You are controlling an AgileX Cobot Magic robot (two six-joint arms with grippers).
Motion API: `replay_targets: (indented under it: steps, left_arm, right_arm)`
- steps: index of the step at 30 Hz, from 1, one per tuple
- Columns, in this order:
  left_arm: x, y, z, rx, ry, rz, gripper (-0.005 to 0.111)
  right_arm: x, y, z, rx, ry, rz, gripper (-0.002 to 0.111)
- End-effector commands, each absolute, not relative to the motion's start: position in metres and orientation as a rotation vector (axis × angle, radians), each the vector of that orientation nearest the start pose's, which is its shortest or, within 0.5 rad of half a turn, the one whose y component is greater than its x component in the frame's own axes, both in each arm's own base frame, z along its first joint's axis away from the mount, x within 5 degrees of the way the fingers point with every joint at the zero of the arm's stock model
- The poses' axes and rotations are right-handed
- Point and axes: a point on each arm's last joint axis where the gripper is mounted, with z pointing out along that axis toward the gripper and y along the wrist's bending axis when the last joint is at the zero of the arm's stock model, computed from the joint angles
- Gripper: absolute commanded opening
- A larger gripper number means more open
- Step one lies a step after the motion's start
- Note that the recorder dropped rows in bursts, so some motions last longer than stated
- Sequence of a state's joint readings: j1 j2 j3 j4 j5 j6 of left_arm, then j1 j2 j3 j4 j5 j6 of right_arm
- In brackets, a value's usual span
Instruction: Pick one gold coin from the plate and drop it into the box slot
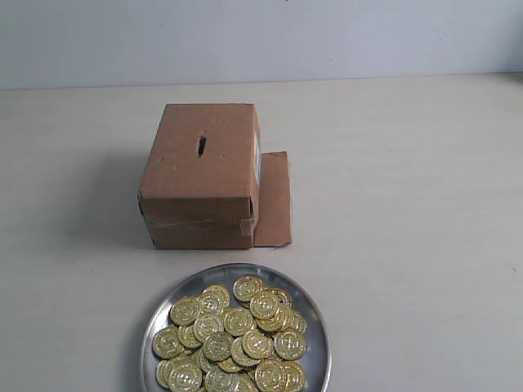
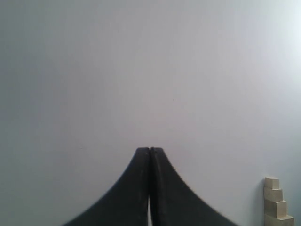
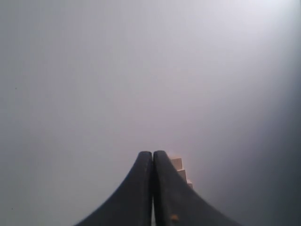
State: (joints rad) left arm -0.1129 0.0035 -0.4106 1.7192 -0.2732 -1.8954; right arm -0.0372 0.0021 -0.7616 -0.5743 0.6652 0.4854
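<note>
You see, lower centre, the plate [image 1: 313, 314] — shiny silver metal, smooth rim — holding glossy gold coins [image 1: 237, 322] with embossed faces. Above it, the box [image 1: 196, 175]: matt brown cardboard, glossy clear tape [image 1: 192, 222], rough-edged slot [image 1: 201, 146]. Table [image 1: 409, 204] matt, pale.

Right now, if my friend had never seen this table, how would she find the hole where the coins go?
Find the brown cardboard box standing on the pale table, just behind the silver plate of gold coins. Look at its top face: the slot is the short dark slit near the middle, the only dark mark on the plain brown cardboard.
</note>
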Motion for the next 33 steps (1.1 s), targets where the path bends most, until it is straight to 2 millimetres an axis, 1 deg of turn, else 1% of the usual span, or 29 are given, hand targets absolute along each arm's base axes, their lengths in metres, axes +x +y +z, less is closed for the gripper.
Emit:
replay_targets:
  steps: [1, 5, 7, 8, 10, 12, 13, 14, 15, 17, 21, 23, 31, 32, 33]
  left_arm:
    - [0.005, -0.025, 0.337, 0.211, 1.131, -0.404, 0.000]
    - [0.005, -0.026, 0.337, 0.215, 1.132, -0.406, 0.000]
    - [0.006, -0.026, 0.335, 0.203, 1.136, -0.427, 0.000]
    - [0.006, -0.026, 0.335, 0.185, 1.133, -0.460, 0.000]
    - [0.006, -0.027, 0.335, 0.146, 1.128, -0.542, 0.000]
    - [0.006, -0.027, 0.334, 0.131, 1.127, -0.567, 0.000]
    - [0.006, -0.027, 0.334, 0.139, 1.130, -0.557, 0.000]
    - [0.007, -0.027, 0.333, 0.145, 1.133, -0.549, 0.000]
    - [0.008, -0.028, 0.329, 0.243, 1.160, -0.399, 0.000]
    - [0.011, -0.029, 0.324, 0.268, 1.177, -0.392, 0.000]
    - [0.015, -0.030, 0.315, 0.261, 1.203, -0.413, 0.000]
    - [0.017, -0.030, 0.311, 0.279, 1.217, -0.380, 0.000]
    - [0.018, -0.031, 0.310, 0.276, 1.223, -0.372, 0.000]
    - [0.018, -0.031, 0.309, 0.271, 1.223, -0.387, 0.000]
    - [0.018, -0.031, 0.310, 0.190, 1.208, -0.500, 0.000]
  right_arm:
    - [-0.047, -0.029, 0.383, 0.323, 1.299, -0.252, 0.000]
    - [-0.035, -0.030, 0.370, 0.317, 1.350, -0.277, 0.000]
    - [-0.028, -0.030, 0.361, 0.314, 1.387, -0.280, 0.000]
    - [-0.022, -0.029, 0.353, 0.317, 1.419, -0.258, 0.000]
    - [-0.013, -0.026, 0.341, 0.328, 1.471, -0.181, 0.000]
    - [-0.006, -0.020, 0.330, 0.351, 1.515, -0.054, 0.000]
    - [-0.001, -0.014, 0.322, 0.376, 1.553, 0.070, 0.000]
    - [0.001, -0.013, 0.318, 0.382, 1.566, 0.092, 0.000]
    - [0.004, -0.012, 0.314, 0.385, 1.582, 0.097, 0.000]
    - [0.005, -0.012, 0.312, 0.386, 1.590, 0.096, 0.000]
    - [0.005, -0.012, 0.312, 0.386, 1.590, 0.098, 0.000]
    - [0.005, -0.012, 0.311, 0.387, 1.591, 0.098, 0.000]
    - [0.005, -0.012, 0.311, 0.387, 1.591, 0.098, 0.000]
    - [0.005, -0.012, 0.311, 0.387, 1.591, 0.098, 0.000]
    - [0.005, -0.012, 0.311, 0.387, 1.591, 0.098, 0.000]
